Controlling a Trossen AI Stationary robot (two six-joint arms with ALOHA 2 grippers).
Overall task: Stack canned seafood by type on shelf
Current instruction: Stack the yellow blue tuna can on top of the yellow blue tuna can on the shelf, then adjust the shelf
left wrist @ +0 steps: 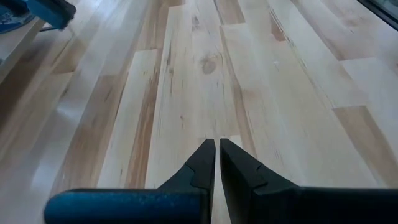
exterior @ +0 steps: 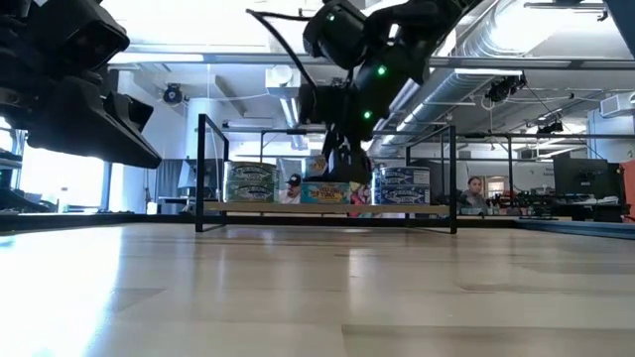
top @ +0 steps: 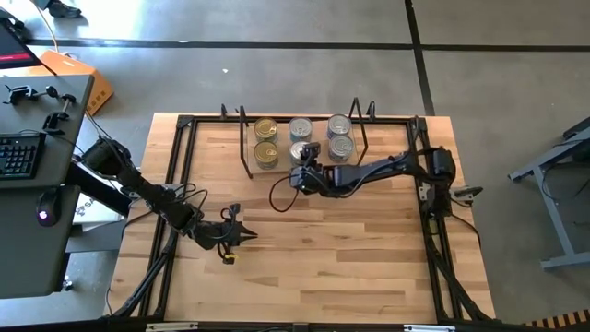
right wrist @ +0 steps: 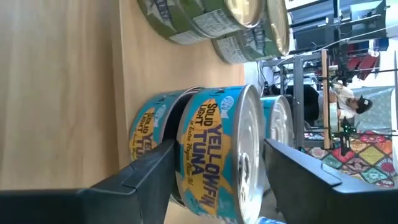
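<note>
Your right claw (top: pixel 307 153) is reaching over the desk (top: pixel 369 267) to the front edge of the shelf (top: pixel 241 168), and its fingers are standing spread on either side of a tuna tin (right wrist: pixel 217 158). The right wrist view is showing a gap between each finger and the tin, so the claw is bracketing it, not pinching it. That tin is sitting on top of a second tuna tin (right wrist: pixel 146 138) with the same blue and yellow label, in the middle stack.

Just beyond the claw, on the shelf, the other tins are sitting in three groups: gold-lidded tins (top: pixel 265 141) to one side, silver-lidded tins (top: pixel 339 136) to the other, and the middle silver ones (top: pixel 300 129) right ahead of the fingers. In the low view, the stacks are showing two high.

Well away from all this, your left claw (top: pixel 241 236) is hovering low over bare desk with its fingers pressed together, holding nothing.
</note>
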